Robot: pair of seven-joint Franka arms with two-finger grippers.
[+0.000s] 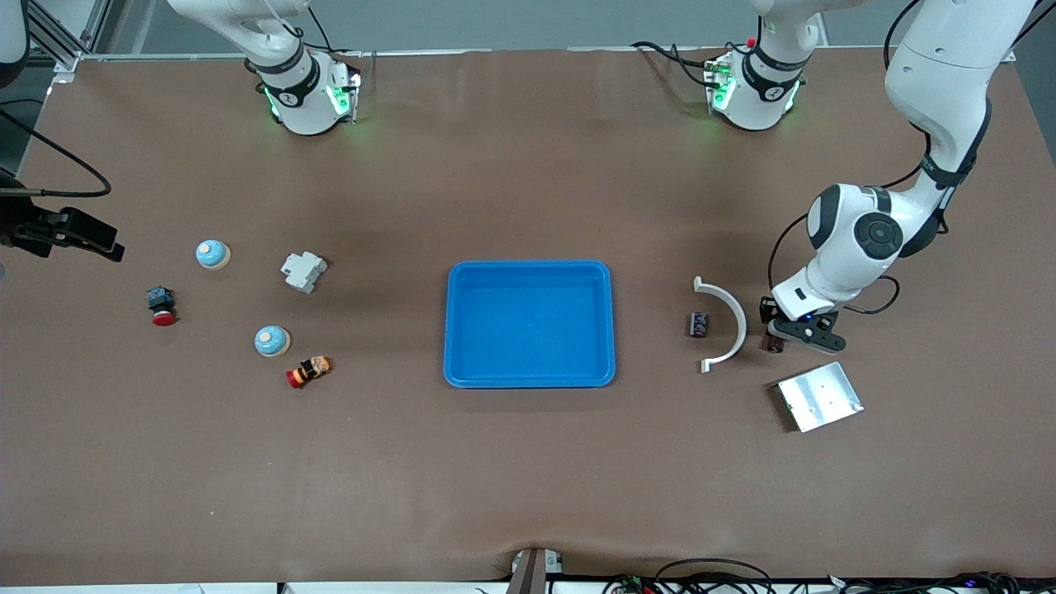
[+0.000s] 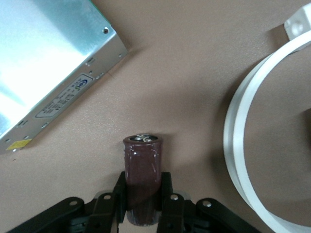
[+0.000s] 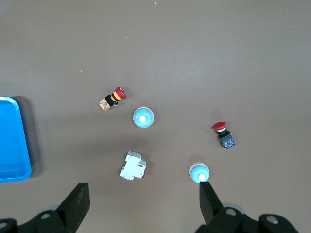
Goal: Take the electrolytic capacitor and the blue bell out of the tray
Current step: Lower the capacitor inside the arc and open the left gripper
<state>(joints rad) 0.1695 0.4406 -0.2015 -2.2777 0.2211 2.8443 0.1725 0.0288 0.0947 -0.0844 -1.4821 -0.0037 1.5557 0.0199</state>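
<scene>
Jaws, left gripper [image 2: 144, 206]: clamped on my capacitor [image 2: 143, 170], low over bare table between a white curved bracket [image 1: 726, 323] and a metal plate [image 1: 819, 396]. Blue tray [image 1: 529, 323]: empty. Right gripper [image 3: 143, 204]: spread wide, waiting above two blue bells [image 3: 143, 118]. Step, I judge: set-down. Next: lower, release.

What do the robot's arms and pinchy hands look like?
Both arms are smooth, glossy white with dark grey bands and round dark caps at the joints. Their round bases glow green, with black cables plugged in. The left gripper is black, with two short flat fingers dotted with shiny screws, and a black cable loops beside it. The right gripper is black too, with two pointed, wedge-shaped fingers.
</scene>
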